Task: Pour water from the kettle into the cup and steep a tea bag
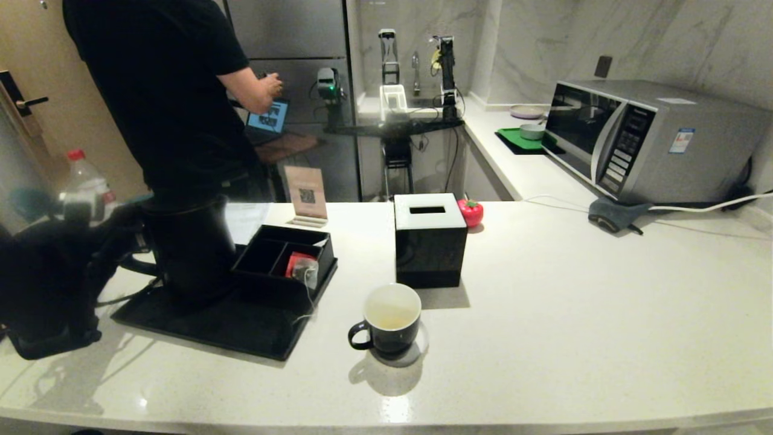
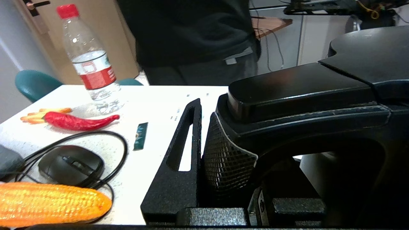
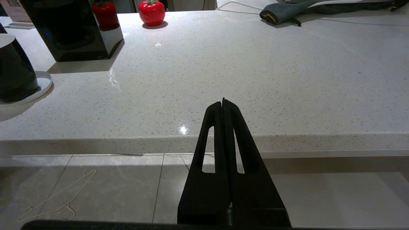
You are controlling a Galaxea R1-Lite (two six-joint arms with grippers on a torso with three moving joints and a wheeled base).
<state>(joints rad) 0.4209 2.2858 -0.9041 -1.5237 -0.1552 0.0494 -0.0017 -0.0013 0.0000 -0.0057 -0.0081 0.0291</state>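
Observation:
The matte-black kettle (image 1: 188, 244) stands on the black tray (image 1: 241, 332) at the left. My left gripper (image 1: 130, 251) is shut on its loop handle (image 2: 303, 92); one finger (image 2: 182, 153) presses the handle's meshed grip, the other is hidden behind it. The black cup (image 1: 389, 319) sits on a white coaster near the front edge, with yellowish water (image 1: 391, 317) low inside. The tea bag (image 1: 307, 273) lies in the black organiser box (image 1: 266, 254), its string hanging over the rim. My right gripper (image 3: 223, 101) is shut and empty, below the counter's front edge, right of the cup (image 3: 14, 73).
A black tissue box (image 1: 430, 241) stands just behind the cup, with a red tomato-shaped object (image 1: 471, 212) beside it. A microwave (image 1: 652, 139) and grey cloth (image 1: 616, 214) are at the back right. A person (image 1: 163, 90) stands behind the kettle. A water bottle (image 2: 91, 64), mouse (image 2: 72, 164) and toy corn (image 2: 51, 203) lie left.

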